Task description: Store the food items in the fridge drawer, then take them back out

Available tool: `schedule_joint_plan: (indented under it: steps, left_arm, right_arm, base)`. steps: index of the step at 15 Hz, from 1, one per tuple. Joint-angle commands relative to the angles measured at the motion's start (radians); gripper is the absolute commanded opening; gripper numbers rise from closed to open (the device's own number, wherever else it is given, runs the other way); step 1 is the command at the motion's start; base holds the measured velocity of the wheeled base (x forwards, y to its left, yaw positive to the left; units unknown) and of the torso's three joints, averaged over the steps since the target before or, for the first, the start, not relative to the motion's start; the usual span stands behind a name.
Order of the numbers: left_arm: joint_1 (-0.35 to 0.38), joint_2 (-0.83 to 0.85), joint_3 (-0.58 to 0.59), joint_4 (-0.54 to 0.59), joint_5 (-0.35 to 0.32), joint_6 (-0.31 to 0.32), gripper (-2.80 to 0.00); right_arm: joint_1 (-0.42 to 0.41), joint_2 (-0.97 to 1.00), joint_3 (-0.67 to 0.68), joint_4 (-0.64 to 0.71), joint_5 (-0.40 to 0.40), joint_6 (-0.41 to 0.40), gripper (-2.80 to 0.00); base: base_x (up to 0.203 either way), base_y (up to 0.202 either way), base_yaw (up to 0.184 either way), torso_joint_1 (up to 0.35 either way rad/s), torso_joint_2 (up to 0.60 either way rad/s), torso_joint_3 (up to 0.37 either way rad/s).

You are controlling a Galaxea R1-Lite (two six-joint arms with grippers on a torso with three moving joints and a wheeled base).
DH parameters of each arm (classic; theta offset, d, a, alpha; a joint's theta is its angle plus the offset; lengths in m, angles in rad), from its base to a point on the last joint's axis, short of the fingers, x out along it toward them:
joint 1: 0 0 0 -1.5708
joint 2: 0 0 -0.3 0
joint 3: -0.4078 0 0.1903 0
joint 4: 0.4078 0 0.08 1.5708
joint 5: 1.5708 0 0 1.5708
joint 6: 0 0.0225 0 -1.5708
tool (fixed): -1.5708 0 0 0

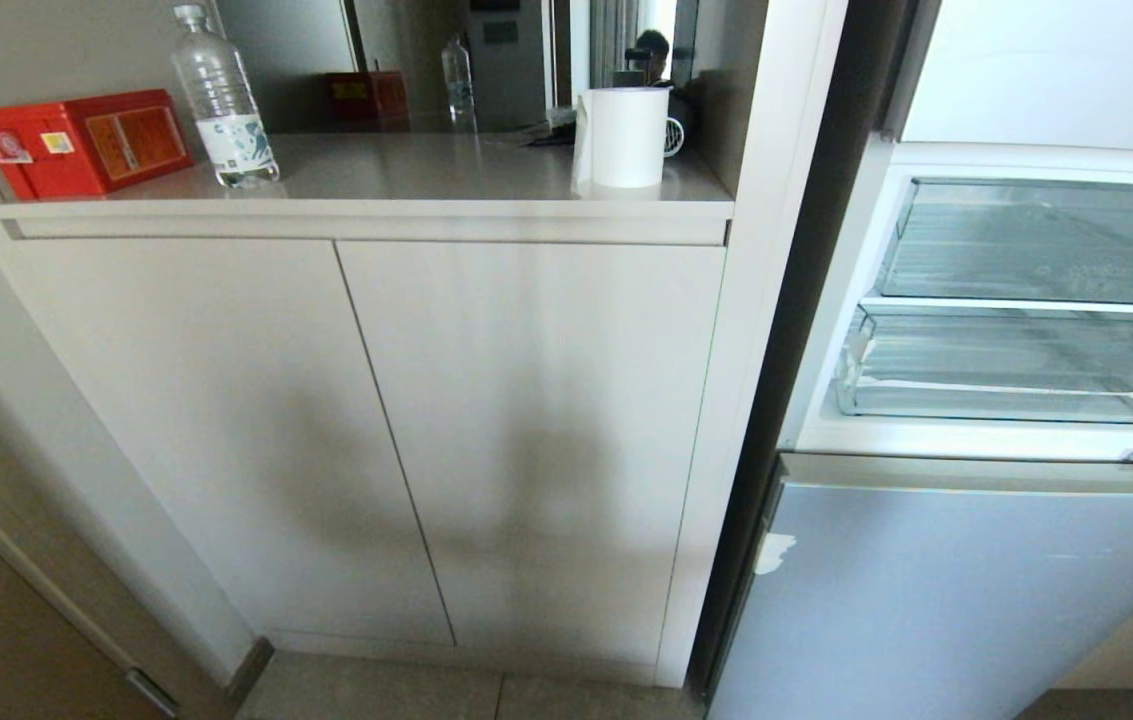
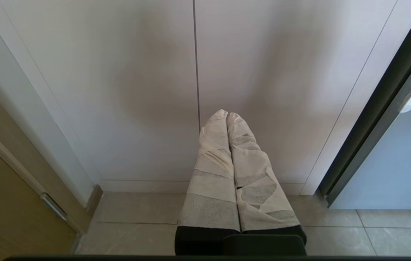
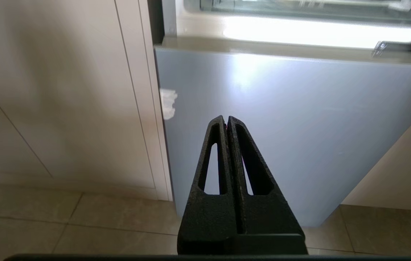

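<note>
The food items are out of view. At the right of the head view the fridge stands with its upper compartment open. Inside it, the fridge drawer [image 1: 1046, 245] is a clear shallow drawer with a ribbed floor, above a second clear drawer [image 1: 1006, 370] with marks on its front. My left gripper [image 2: 227, 114], its fingers wrapped in white tape, is shut and empty, low before the cabinet doors. The black right gripper [image 3: 226, 118] is also shut and empty, facing the closed grey lower fridge door [image 3: 299, 119]. Neither gripper shows in the head view.
A pale cabinet [image 1: 376, 430] with two closed doors fills the middle. Its counter [image 1: 426, 170] holds a red box [image 1: 81, 140], a water bottle [image 1: 221, 100] and a white paper towel roll. A tiled floor [image 2: 136, 232] lies below, and a wooden door [image 2: 5, 210] stands at far left.
</note>
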Motion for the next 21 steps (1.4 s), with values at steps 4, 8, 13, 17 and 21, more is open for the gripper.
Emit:
schedule_joint_plan:
  steps: [4,8,13,17,21]
  left_arm:
    - [0.000,0.001,0.000,0.000,0.001,-0.001,-2.80]
    - [0.000,0.001,0.000,0.001,0.001,-0.001,-2.80]
    - [0.000,0.001,0.000,-0.001,-0.001,0.000,-2.80]
    - [0.000,0.001,0.000,0.001,0.000,0.000,-2.80]
    - [0.000,0.001,0.000,-0.001,0.001,0.001,-2.80]
  right_arm:
    - [0.000,0.000,0.000,0.000,0.006,-0.018,-2.80]
    - [0.000,0.058,-0.107,0.010,0.012,-0.076,-2.80]
    - [0.003,0.629,-0.280,-0.081,0.120,0.000,-2.80]
    - [0.005,1.163,-0.388,-0.404,0.201,0.049,0.00]
    - [0.018,1.579,-0.508,-0.819,0.230,0.094,0.00]
  base:
    - [0.000,0.000,0.000,-0.148,0.31,0.168]
    - [0.000,0.000,0.000,-0.009,0.04,0.022]
    - [0.000,0.000,0.000,0.000,0.00,0.000]
    - [0.000,0.000,0.000,0.000,0.00,0.000]
    - [0.000,0.000,0.000,0.000,0.00,0.000]
